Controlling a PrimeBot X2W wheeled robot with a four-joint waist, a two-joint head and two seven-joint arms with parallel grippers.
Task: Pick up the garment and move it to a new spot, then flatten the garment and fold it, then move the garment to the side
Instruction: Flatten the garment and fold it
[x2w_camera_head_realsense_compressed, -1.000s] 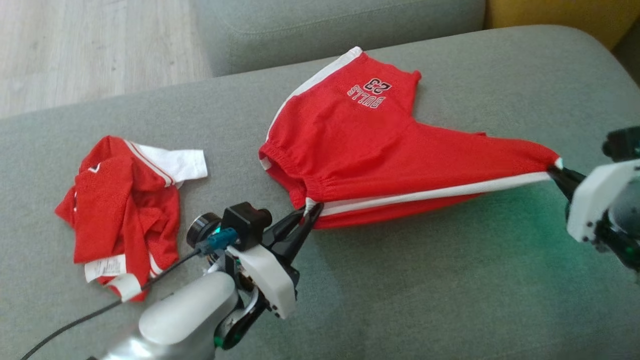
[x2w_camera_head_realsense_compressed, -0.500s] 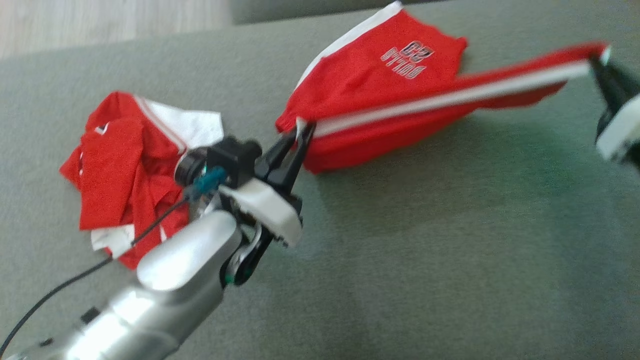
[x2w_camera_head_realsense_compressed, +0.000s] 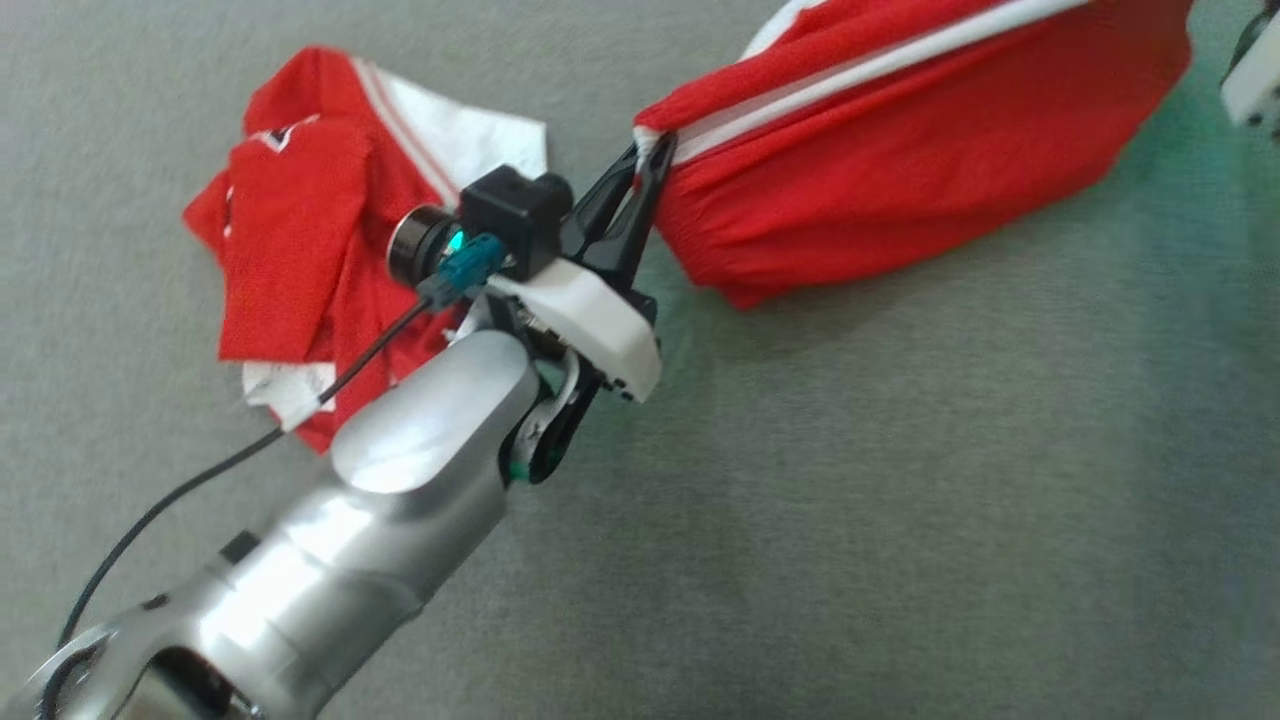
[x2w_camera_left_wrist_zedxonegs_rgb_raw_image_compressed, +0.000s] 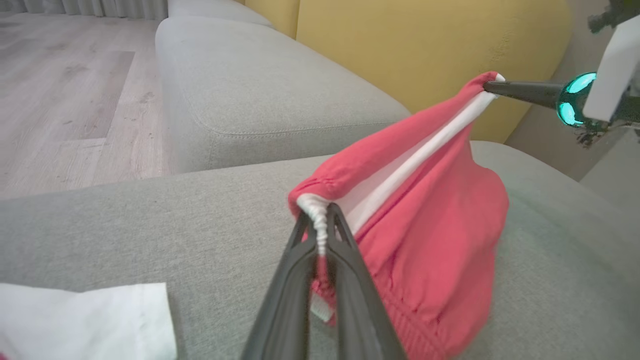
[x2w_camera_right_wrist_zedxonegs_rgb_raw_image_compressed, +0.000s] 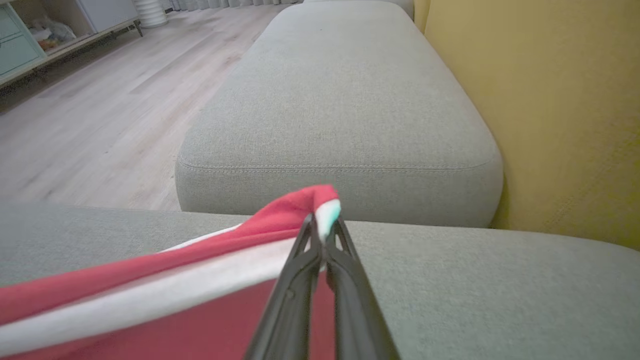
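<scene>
The red shorts (x2w_camera_head_realsense_compressed: 900, 170) with a white side stripe hang stretched between my two grippers, above the grey sofa cushion (x2w_camera_head_realsense_compressed: 900, 520). My left gripper (x2w_camera_head_realsense_compressed: 652, 152) is shut on the gathered waistband corner, seen close in the left wrist view (x2w_camera_left_wrist_zedxonegs_rgb_raw_image_compressed: 320, 217). My right gripper (x2w_camera_right_wrist_zedxonegs_rgb_raw_image_compressed: 323, 222) is shut on the far hem corner; in the left wrist view its dark fingers (x2w_camera_left_wrist_zedxonegs_rgb_raw_image_compressed: 520, 91) pinch that corner at the upper right. The shorts' lower part sags down toward the cushion. The printed side is hidden.
A second crumpled red and white garment (x2w_camera_head_realsense_compressed: 310, 210) lies on the cushion just left of my left arm; its white sleeve (x2w_camera_left_wrist_zedxonegs_rgb_raw_image_compressed: 85, 320) shows below my left gripper. Another grey seat (x2w_camera_right_wrist_zedxonegs_rgb_raw_image_compressed: 340, 100), a yellow backrest (x2w_camera_right_wrist_zedxonegs_rgb_raw_image_compressed: 550, 100) and wooden floor (x2w_camera_right_wrist_zedxonegs_rgb_raw_image_compressed: 100, 110) lie beyond.
Both grippers have moved across over the cushion with the shorts, which still hang between them. The head camera has tilted down, shifting the whole picture.
</scene>
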